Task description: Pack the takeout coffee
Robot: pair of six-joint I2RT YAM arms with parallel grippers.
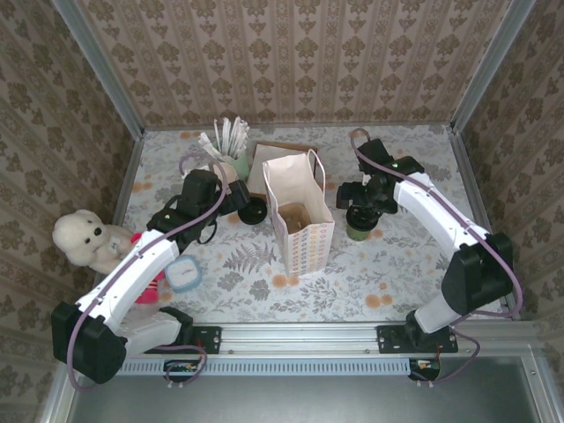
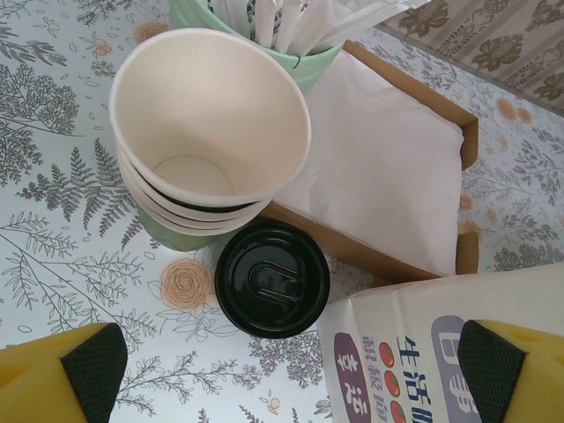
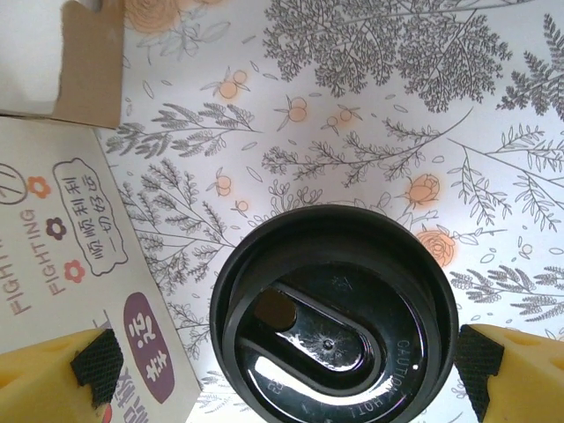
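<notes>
Here the takeout coffee [image 1: 362,229], an olive-green cup under a black lid, stands on the floral tablecloth [image 1: 397,282] right of centre in the top view, just right of the upright paper bag [image 1: 300,220]. The right gripper [image 1: 362,208] hangs directly over it, spread wide and gripping nothing. In the right wrist view the lid sits at bottom centre between the two yellow fingers [image 3: 507,374], the right pad just beside its rim, the left pad well clear, in front of the bag's printed side. The left gripper [image 1: 236,201], left of the bag, is likewise wide open and empty. Its wrist view shows a loose black lid [image 2: 271,278] at centre, a stack of lidless cream cups [image 2: 207,132] just above it, and white napkins [image 2: 379,167] in a cardboard tray [image 2: 467,132] at upper right
</notes>
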